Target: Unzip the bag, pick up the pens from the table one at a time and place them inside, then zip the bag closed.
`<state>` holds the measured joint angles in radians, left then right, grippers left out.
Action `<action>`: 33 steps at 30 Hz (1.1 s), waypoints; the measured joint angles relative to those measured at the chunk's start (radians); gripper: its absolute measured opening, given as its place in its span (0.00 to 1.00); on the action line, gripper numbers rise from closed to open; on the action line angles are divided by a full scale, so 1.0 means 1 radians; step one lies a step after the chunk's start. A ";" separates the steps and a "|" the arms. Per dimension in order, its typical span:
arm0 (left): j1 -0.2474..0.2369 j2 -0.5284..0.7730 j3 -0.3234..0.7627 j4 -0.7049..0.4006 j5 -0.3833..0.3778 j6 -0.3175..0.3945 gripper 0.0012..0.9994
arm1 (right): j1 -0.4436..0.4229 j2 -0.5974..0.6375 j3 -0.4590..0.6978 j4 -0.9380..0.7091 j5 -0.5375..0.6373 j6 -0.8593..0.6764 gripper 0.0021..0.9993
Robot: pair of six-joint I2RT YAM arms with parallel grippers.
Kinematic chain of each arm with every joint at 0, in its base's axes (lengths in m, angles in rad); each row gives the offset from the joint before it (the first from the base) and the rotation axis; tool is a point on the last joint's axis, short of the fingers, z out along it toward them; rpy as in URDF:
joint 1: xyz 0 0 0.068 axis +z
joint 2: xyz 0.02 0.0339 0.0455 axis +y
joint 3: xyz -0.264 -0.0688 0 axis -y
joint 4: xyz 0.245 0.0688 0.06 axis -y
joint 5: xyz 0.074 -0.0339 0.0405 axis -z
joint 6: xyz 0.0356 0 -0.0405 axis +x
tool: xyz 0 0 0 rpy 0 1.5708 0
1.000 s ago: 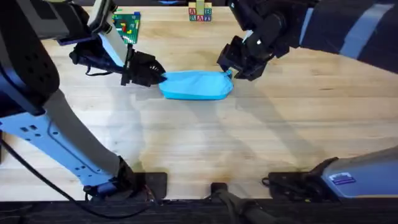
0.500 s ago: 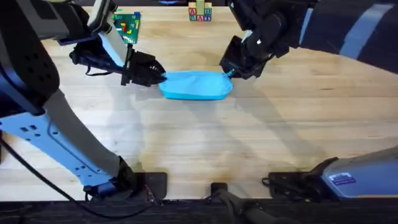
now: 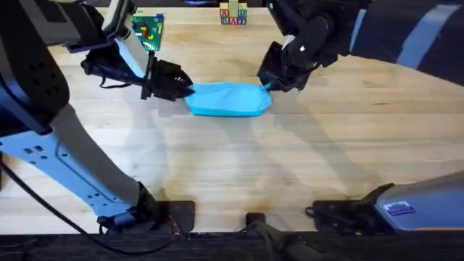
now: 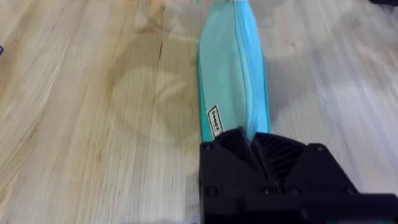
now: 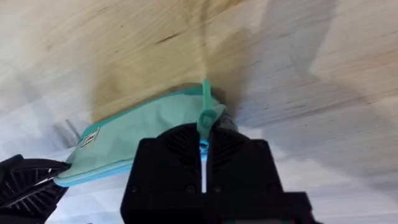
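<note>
Overhead view, upper centre: the bag (image 3: 228, 98) lay lengthwise on the table (image 3: 239, 167), its zipper apparently shut along the whole visible length. The left gripper (image 3: 183, 88) was pinched on the bag's left end, steadying it; the right gripper (image 3: 268, 85) was pressed together on the teal pull tab (image 5: 205, 117) at the right end. Judged stage: either the unzipping had not begun or the closing was just finished
</note>
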<state>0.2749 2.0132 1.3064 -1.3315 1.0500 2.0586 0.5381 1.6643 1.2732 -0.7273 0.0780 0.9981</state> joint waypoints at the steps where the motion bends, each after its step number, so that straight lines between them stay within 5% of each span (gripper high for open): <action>1: 0.000 0.000 0.000 0.000 0.000 0.000 0.04 | 0.000 -0.002 0.000 -0.001 0.000 0.000 0.03; 33: -0.008 0.000 0.000 -0.007 0.013 0.000 0.04 | 0.020 -0.060 0.000 -0.158 0.169 -0.064 0.03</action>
<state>0.2668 2.0132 1.3064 -1.3384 1.0630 2.0590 0.5583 1.6040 1.2732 -0.8852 0.2475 0.9344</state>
